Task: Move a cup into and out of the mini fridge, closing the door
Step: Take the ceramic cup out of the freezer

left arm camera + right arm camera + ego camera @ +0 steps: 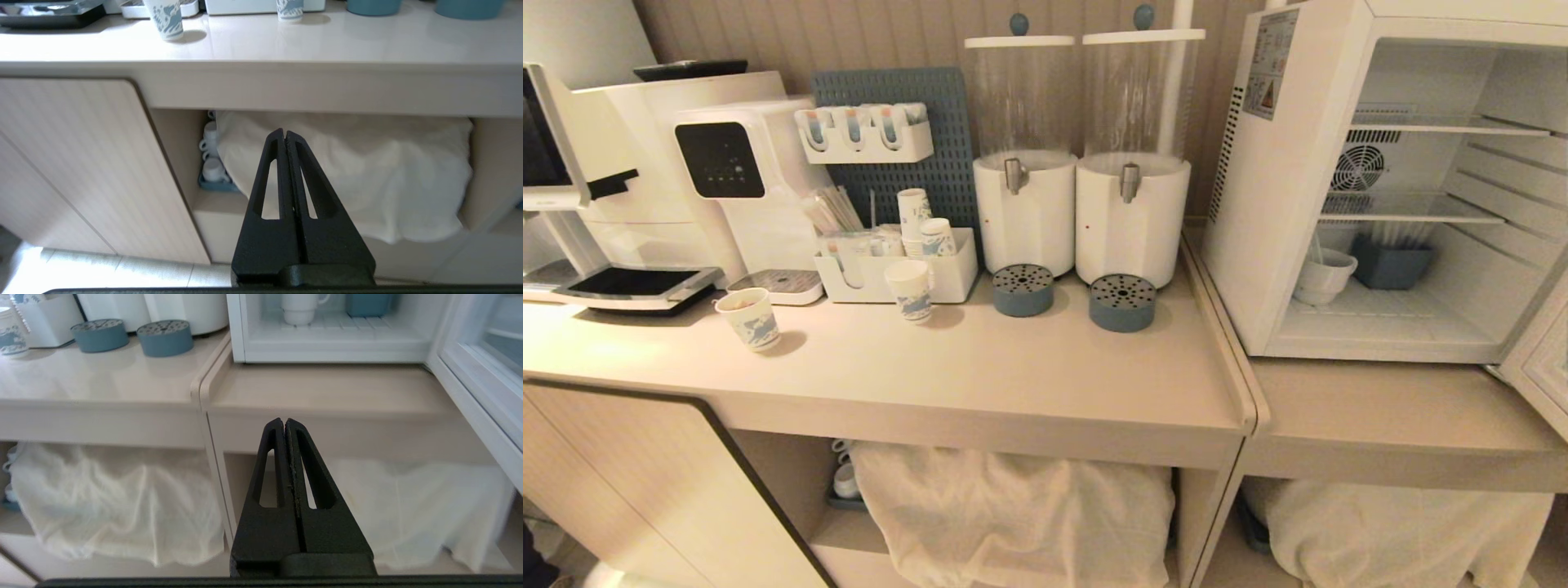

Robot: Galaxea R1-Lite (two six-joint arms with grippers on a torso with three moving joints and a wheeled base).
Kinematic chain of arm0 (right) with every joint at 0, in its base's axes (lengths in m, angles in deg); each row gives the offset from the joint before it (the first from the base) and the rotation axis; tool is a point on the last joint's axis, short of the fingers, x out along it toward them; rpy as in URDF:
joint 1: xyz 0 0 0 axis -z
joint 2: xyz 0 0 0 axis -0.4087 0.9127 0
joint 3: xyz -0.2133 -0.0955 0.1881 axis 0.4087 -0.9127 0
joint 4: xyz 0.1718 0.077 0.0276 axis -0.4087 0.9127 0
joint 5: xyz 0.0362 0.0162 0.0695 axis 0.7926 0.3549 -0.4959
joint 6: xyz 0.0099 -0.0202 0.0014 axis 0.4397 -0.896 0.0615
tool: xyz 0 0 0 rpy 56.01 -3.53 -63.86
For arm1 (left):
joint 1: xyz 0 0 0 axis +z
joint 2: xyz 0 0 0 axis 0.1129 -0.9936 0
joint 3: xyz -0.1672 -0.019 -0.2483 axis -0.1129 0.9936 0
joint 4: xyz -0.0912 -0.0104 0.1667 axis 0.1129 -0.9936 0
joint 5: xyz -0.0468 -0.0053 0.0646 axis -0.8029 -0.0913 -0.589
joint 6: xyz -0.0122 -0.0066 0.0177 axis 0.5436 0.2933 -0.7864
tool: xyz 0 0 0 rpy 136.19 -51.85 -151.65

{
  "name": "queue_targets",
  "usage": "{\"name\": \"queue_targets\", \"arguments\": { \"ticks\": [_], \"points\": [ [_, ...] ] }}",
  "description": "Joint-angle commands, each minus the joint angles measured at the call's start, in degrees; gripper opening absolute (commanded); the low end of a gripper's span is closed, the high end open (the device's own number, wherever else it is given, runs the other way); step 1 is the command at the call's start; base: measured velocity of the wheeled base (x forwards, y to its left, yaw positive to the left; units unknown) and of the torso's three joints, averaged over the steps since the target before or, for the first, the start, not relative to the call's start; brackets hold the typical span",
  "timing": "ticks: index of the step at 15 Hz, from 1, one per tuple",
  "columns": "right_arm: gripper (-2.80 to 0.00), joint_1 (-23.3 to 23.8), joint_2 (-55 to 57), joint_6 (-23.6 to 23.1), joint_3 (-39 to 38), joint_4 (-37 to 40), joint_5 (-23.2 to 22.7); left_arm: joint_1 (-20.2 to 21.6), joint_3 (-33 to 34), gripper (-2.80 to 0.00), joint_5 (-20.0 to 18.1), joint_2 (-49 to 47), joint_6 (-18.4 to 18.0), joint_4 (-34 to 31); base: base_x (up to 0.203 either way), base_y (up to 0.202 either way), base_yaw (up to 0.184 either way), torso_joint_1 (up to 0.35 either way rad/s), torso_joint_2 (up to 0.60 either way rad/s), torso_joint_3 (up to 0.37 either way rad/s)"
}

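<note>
The white mini fridge [1282, 204] stands open at the right on a lower counter. On its floor sits the small white cup [1325, 274] [300, 308], its handle showing in the right wrist view, beside a blue-grey box [1392, 260]. The glass-windowed door [1539, 359] [482, 384] is swung out to the right. Neither arm shows in the head view. My left gripper [284, 132] is shut and empty, low before the cabinet front. Shut and empty too, my right gripper [284, 421] hangs below the lower counter's edge, in front of the fridge.
Two drink dispensers [1078, 163] with blue drip cups, an organiser with paper cups [907, 269], loose printed paper cups [750, 317] and white machines [727, 163] fill the main counter [1013, 376]. White cloths [1013, 506] hang in the shelves below, with more white cups [212, 155] on a blue tray.
</note>
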Motion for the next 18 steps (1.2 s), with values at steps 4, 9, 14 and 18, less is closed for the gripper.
{"name": "queue_targets", "arguments": {
  "ticks": [4, 9, 14, 18],
  "points": [
    [-2.8, 0.0, 0.0, 0.0, -0.8, 0.0, 0.0, 0.0, 0.0, -2.8, 0.0, -0.1, 0.3, 0.0, 0.191, 0.0, -0.002, 0.005, 0.0, 0.001],
    [-2.8, 0.1, 0.0, 0.2, -0.6, 0.7, 0.0, 0.0, 0.0, -2.8, 0.0, -0.1, 0.3, 0.0, 0.046, 0.0, 0.0, 0.001, 0.0, 0.0],
    [-2.8, 0.1, 0.0, 0.9, 2.2, 0.3, 0.3, 0.0, 0.0, -2.8, 0.0, 0.0, 0.6, 0.0, 0.0, 0.0, 0.0, 0.0, 0.0, 0.0],
    [-2.8, 0.1, 3.7, 1.4, 24.8, 12.3, -1.7, 0.0, 0.0, -2.8, 0.0, 0.0, 0.7, 0.0, 0.0, 0.0, 0.0, 0.0, 0.0, 0.0]
  ]
}}
